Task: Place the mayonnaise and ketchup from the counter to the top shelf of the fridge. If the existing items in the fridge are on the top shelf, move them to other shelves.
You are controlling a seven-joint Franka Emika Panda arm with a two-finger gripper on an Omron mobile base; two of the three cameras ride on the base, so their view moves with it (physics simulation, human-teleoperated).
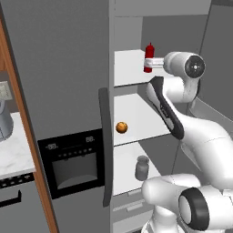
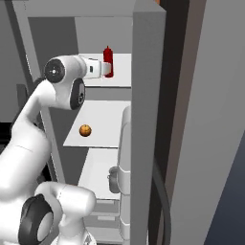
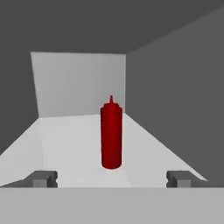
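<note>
Left base view: the ketchup (image 1: 149, 58) stood upright on the top shelf (image 1: 129, 68), just ahead of the gripper (image 1: 150, 63); arm reached level into the fridge (image 1: 63, 73). Right base view: same, bottle at the fingertips. Hand view: bottle dead ahead between wide-spread fingers (image 3: 43, 178), untouched.

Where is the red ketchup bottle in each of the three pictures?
Left base view: ketchup upper middle, standing on the fridge's top shelf.
Right base view: upper left-centre, same shelf.
Hand view: centre, upright, ahead of the open fingers.
Shared landmark: the white top shelf.
</note>
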